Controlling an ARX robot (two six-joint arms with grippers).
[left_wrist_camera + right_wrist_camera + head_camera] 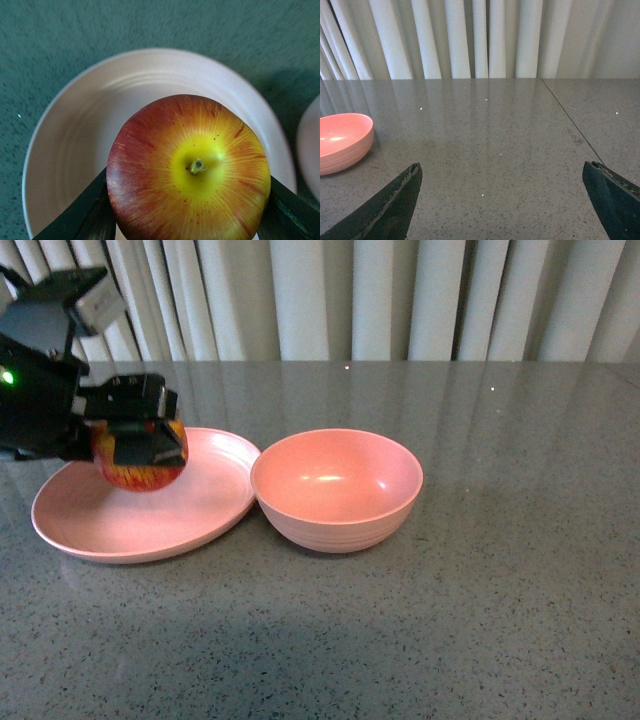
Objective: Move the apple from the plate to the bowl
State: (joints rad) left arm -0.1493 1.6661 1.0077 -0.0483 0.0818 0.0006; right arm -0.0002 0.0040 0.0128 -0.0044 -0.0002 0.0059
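My left gripper point(140, 445) is shut on the red, yellow-streaked apple point(140, 472), holding it just above the shallow pink plate point(80, 520) at the left. In the left wrist view the apple point(187, 170) fills the space between both dark fingers point(80, 215), stem facing the camera, with the plate point(85, 135) beneath. The deep pink bowl point(337, 487) stands empty right beside the plate, their rims close together. My right gripper point(502, 172) is open over bare table, and the bowl point(342, 140) shows at that view's edge.
A grey speckled tabletop point(480, 600) stretches to the front and right of the bowl. White curtains point(350, 295) hang behind the table's far edge. A thin seam point(567, 117) runs across the table in the right wrist view.
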